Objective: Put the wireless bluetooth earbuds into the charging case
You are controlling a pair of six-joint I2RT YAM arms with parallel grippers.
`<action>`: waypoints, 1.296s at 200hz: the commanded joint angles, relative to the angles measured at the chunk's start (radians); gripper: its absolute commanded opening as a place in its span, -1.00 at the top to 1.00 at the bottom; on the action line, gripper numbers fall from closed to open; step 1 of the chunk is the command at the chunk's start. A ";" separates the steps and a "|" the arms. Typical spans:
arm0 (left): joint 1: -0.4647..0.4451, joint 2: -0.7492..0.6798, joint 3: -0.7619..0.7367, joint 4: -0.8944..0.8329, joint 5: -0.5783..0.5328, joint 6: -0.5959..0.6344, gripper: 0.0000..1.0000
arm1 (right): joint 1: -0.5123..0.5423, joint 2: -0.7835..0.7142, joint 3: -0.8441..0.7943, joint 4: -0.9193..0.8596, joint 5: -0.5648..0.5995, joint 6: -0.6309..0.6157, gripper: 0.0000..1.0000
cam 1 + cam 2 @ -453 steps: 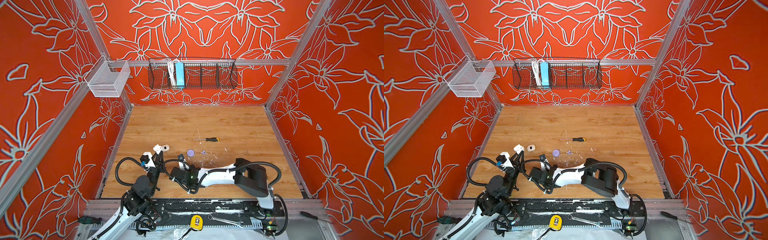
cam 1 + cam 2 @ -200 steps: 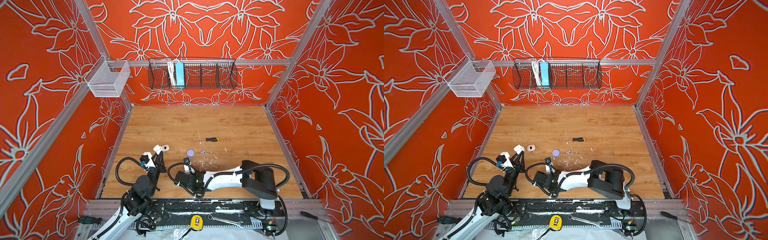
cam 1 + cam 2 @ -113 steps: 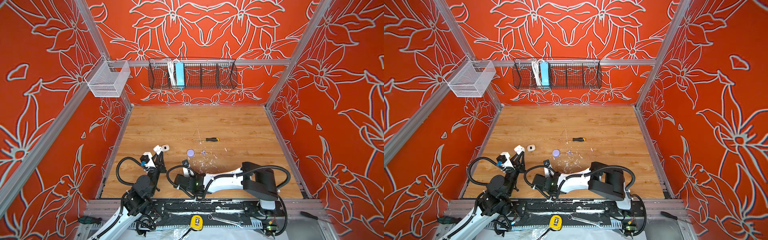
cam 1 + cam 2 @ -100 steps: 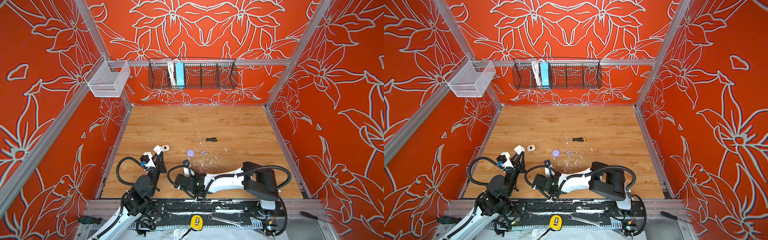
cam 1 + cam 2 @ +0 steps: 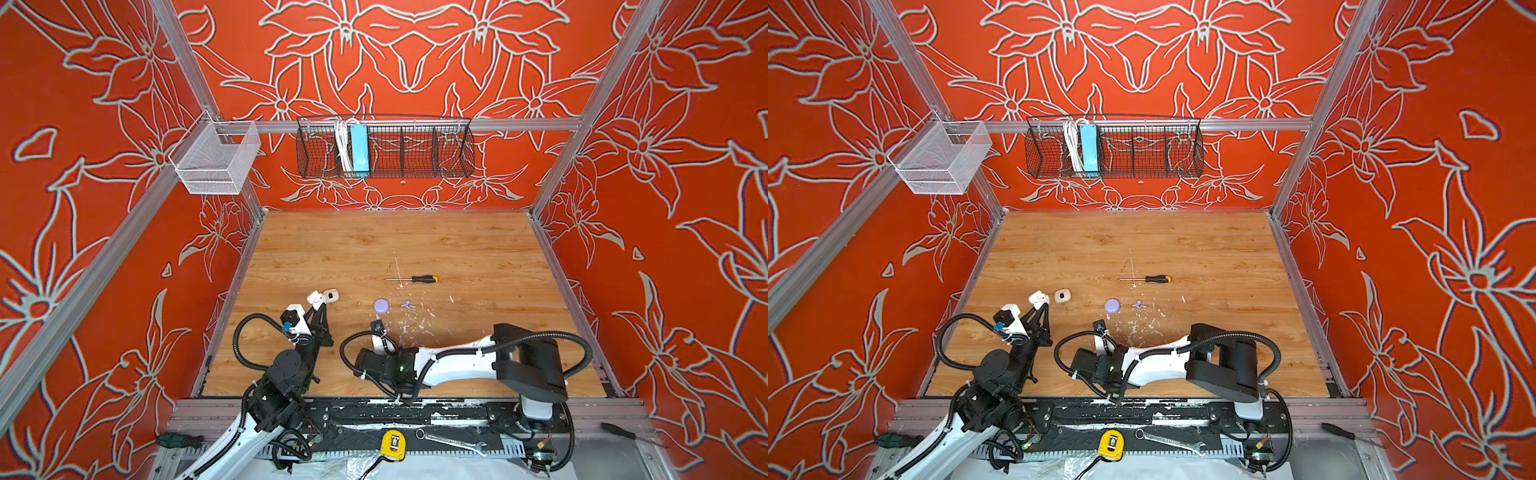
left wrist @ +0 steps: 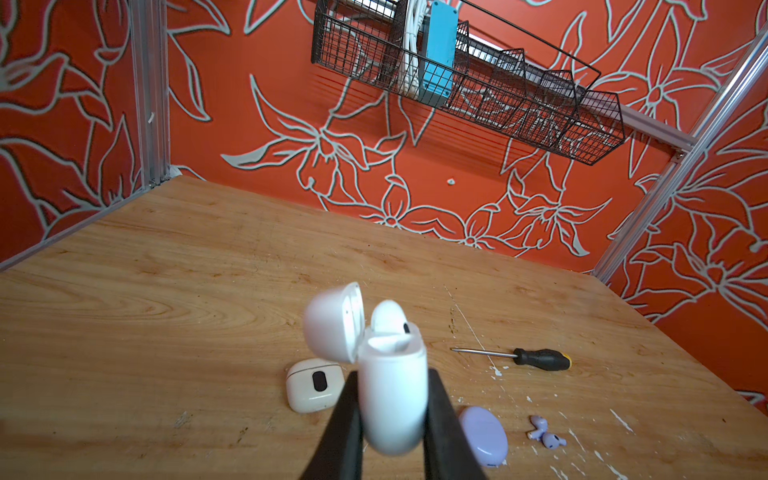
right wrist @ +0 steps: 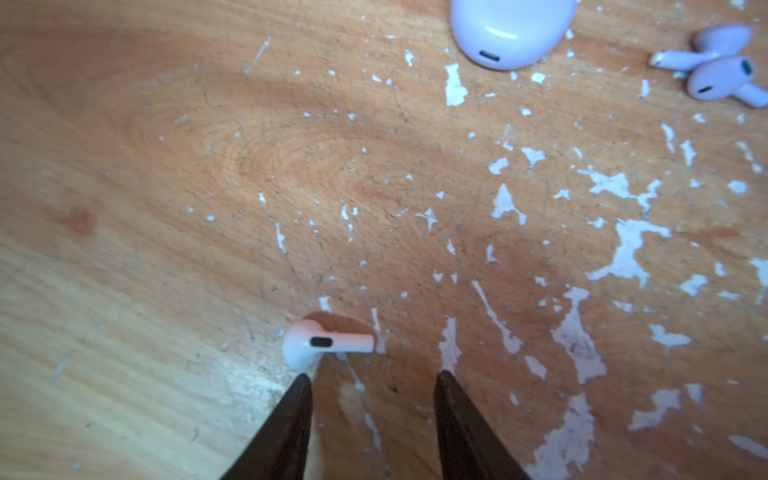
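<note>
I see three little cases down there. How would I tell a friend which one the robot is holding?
On the near left part of the wooden table, find the left gripper, shut on the open case. Unlike the closed white case and the lilac case lying flat beside it, this white one has its lid flipped up and an earbud poking out.

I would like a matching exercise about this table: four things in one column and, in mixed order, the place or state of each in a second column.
Things:
1. open white case
2. lilac case
3. loose white earbud
4. screwdriver

States:
A. on the table, just ahead of the open right gripper
B. clamped in the left gripper, lid up
C. farthest from the robot, black and yellow handle
D. closed, beside two lilac earbuds

Pairs: 1-B; 2-D; 3-A; 4-C
</note>
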 commanded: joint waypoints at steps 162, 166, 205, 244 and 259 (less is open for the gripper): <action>0.004 -0.013 0.028 0.000 -0.036 -0.019 1.00 | -0.071 -0.004 -0.004 0.054 0.001 -0.126 -0.08; 0.004 -0.013 0.027 0.001 -0.036 -0.018 1.00 | -0.070 -0.003 -0.005 0.067 -0.009 -0.134 -0.09; 0.004 -0.013 0.026 0.005 -0.037 -0.019 1.00 | -0.068 0.009 -0.007 0.128 -0.073 -0.162 -0.10; 0.004 -0.013 0.024 0.006 -0.037 -0.021 1.00 | -0.066 0.031 0.015 0.125 -0.090 -0.172 -0.14; 0.004 -0.013 0.024 0.006 -0.036 -0.023 1.00 | -0.067 0.046 0.036 0.111 -0.093 -0.172 -0.17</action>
